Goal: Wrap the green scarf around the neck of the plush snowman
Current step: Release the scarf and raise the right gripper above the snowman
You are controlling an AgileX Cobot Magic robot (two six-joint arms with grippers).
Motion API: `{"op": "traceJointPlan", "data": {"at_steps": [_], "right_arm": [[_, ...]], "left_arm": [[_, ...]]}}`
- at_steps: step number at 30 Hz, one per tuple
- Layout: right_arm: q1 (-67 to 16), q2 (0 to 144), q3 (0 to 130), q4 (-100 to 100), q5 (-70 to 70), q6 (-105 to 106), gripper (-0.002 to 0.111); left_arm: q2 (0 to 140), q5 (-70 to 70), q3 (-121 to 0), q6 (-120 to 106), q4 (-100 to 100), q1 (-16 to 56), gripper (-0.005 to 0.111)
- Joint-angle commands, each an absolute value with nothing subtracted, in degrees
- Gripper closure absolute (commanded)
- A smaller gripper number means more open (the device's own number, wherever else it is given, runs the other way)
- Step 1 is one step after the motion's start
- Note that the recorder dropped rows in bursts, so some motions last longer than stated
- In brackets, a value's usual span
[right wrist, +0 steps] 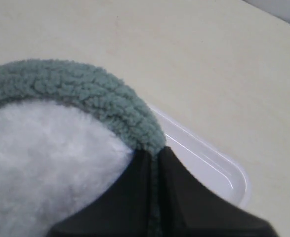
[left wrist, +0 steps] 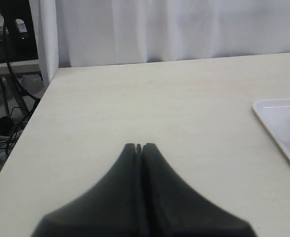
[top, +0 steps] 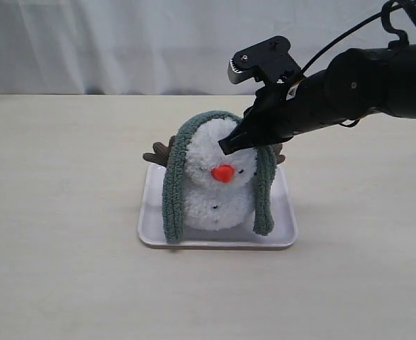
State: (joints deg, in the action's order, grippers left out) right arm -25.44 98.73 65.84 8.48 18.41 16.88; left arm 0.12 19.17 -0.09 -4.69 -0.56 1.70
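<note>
The green scarf (top: 173,191) lies draped over the plush snowman (top: 215,195)'s head, both ends hanging down to the white tray (top: 151,212). The right gripper (top: 227,146) pinches the scarf at the head's right side. The left gripper (left wrist: 139,146), jaws pressed together, hangs over the table (top: 66,248), left of the tray.

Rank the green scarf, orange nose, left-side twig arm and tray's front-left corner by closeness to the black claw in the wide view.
1. green scarf: pinched in the right gripper.
2. orange nose: just below the tips.
3. brown twig arm: out to the view's left.
4. white tray, front-left corner: lowest, leftmost.
</note>
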Motion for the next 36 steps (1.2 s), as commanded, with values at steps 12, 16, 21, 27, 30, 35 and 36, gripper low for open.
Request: {"op": "traceJointPlan", "data": {"at_steps": [12,16,21,27,30,35,36], "right_arm": [[-25.44,92.07,74.53,8.33,41.81,3.23,0.061],[-25.7,92.07,77.79,22.87,49.44,12.26,0.08],[-32.11,92.07,77.79,11.93,49.12,8.44,0.081],[-38.39,93.11,78.64,-5.4,41.42,-9.38,0.097],[-38.67,96.58,82.39,-5.15,43.06,-10.03,0.104],[-38.67,103.85,88.65,-8.46,45.09,-14.53,0.104],[-38.67,105.22,89.52,-9.39,45.62,-15.5,0.104]], "left_arm": [[0.0,18.55,0.0,-4.68,-0.53,2.03,0.107],[0.0,18.55,0.0,-4.68,-0.53,2.03,0.107],[0.0,18.55,0.0,-4.68,-0.53,2.03,0.107],[0.0,18.55,0.0,-4.68,-0.53,2.03,0.107],[0.0,18.55,0.0,-4.68,-0.53,2.03,0.107],[0.0,18.55,0.0,-4.68,-0.53,2.03,0.107],[0.0,18.55,0.0,-4.68,-0.53,2.03,0.107]]}}
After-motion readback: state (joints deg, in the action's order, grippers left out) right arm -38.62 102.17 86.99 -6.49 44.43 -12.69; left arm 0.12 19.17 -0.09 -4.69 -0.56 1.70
